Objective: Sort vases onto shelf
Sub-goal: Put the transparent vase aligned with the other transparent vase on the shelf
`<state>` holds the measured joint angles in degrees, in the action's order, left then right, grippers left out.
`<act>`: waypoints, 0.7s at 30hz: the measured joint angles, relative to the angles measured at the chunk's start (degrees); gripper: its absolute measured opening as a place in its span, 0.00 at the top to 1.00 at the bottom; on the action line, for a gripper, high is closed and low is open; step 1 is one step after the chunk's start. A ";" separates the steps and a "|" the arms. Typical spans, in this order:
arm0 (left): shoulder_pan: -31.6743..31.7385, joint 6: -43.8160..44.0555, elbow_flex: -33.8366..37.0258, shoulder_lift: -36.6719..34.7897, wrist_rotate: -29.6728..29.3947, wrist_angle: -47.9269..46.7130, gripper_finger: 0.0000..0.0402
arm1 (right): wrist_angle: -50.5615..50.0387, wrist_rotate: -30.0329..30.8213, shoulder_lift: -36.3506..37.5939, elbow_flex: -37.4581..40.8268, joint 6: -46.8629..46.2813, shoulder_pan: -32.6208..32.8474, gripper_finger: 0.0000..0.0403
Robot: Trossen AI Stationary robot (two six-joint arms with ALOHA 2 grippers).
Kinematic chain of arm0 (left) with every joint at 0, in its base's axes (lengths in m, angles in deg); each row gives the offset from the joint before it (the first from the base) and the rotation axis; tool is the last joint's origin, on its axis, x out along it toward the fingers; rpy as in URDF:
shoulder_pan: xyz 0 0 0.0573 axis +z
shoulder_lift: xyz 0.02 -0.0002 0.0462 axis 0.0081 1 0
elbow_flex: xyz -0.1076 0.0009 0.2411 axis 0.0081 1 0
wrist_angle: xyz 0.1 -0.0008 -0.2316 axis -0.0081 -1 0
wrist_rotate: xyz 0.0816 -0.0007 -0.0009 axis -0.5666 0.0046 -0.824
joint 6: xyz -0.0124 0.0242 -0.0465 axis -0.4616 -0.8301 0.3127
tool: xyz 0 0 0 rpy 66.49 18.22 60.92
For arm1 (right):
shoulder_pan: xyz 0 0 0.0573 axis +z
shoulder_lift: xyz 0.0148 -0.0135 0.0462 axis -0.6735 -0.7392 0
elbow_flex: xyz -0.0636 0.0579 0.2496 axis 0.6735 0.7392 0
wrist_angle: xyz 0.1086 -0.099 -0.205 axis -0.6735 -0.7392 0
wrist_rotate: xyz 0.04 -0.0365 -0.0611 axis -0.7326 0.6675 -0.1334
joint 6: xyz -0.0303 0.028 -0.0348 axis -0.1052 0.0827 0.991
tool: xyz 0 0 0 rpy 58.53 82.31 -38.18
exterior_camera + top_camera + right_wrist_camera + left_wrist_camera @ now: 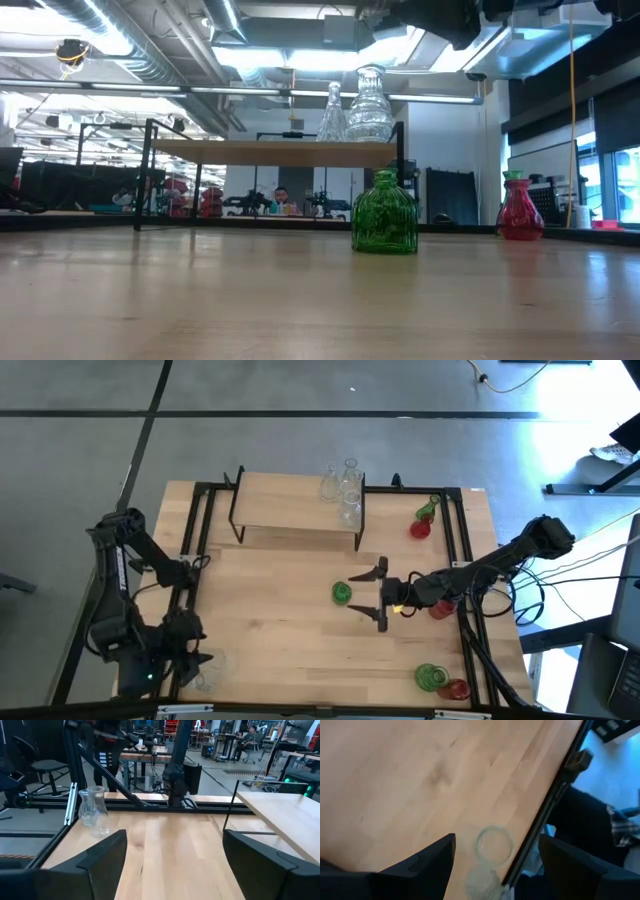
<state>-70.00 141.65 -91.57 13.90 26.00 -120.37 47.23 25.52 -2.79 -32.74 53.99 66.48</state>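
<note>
Honestly, looks risky. Right gripper (381, 594) hanging mid-table, jaws spread wide with nothing in them, just beside the green vase (342, 593). Left gripper (495, 857) also spread and empty, hovering over a clear vase (493, 843) at the near left corner of the table, right by the edge. Shelf (290, 508) at the back already carrying clear vases (345, 485) at its right end. Could easily knock that corner vase off the edge, or tip the green one with a finger.
</note>
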 joint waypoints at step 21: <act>-2.46 4.29 13.67 0.31 9.76 14.43 0.31 | -0.09 1.84 0.00 -0.02 -0.73 -0.17 0.22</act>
<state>-72.46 145.94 -77.90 14.21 35.76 -105.94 47.15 27.35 -2.79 -32.76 53.26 66.31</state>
